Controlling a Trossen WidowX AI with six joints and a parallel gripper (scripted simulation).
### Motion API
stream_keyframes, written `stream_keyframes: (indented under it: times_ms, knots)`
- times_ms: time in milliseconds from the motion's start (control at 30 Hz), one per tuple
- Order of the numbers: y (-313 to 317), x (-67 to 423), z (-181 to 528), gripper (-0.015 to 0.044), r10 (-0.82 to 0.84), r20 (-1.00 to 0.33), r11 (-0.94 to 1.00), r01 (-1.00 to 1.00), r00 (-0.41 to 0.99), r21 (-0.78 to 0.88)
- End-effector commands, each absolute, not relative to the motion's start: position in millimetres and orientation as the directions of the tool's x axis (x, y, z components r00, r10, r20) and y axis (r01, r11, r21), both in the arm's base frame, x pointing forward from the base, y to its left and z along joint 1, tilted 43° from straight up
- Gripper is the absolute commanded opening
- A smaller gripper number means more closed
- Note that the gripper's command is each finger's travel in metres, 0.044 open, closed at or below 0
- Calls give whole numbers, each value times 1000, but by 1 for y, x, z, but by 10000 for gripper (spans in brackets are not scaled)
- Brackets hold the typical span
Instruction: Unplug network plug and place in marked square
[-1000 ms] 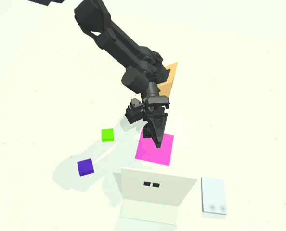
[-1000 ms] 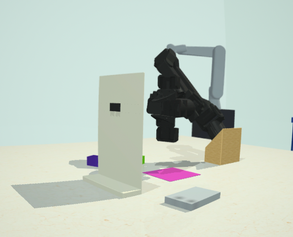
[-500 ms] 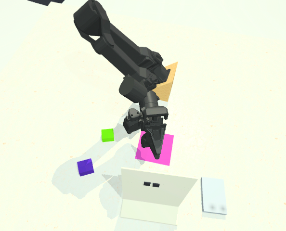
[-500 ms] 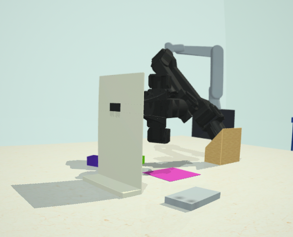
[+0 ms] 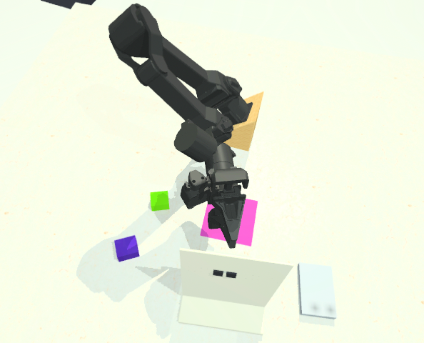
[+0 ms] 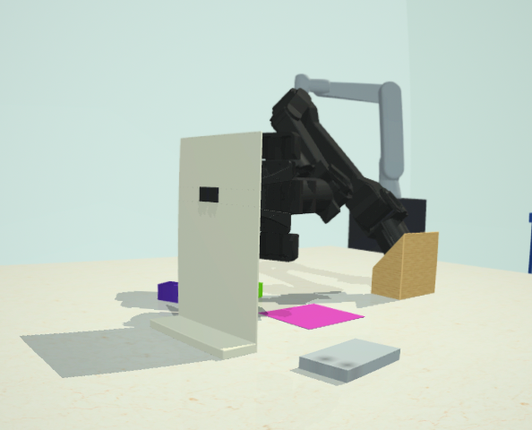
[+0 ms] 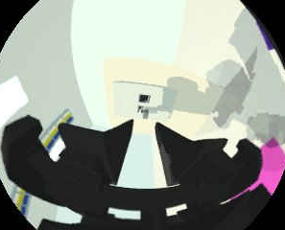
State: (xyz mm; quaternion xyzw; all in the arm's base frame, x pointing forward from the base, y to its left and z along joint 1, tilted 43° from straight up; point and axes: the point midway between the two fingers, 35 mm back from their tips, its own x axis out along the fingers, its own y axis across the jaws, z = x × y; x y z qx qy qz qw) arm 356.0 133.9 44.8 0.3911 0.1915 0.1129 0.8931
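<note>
The pale upright panel [image 5: 201,266] [image 6: 219,259] [image 7: 125,101] stands beyond my fingertips; the top and exterior views show its back. In the wrist view its face has a dark square opening [image 7: 144,98] and, beside it, a small grey and dark plug [image 7: 144,112], which looks seated in a socket. Its tab is too small to make out. My gripper [image 5: 232,244] [image 7: 144,124] is partly open and empty, with a gap between its fingers and the panel. The exterior view hides the fingertips behind the panel. The pink marked square [image 5: 250,221] [image 6: 313,316] [image 7: 274,168] lies below the gripper and holds no plug.
A green cube [image 5: 159,201] and a purple cube [image 5: 126,248] [image 6: 167,291] lie to the left in the top view. A flat grey box [image 5: 316,288] [image 6: 349,356] lies beside the panel. A wooden wedge block [image 5: 241,137] [image 6: 418,263] stands by the arm's base.
</note>
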Motion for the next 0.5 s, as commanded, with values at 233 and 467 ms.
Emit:
stream_keyframes:
  times_ms: [233,467]
  knots:
    - [138,374,43,156,356,-255,672,-56,899,739]
    - [139,384,42,156,356,-254,672,-57,899,739]
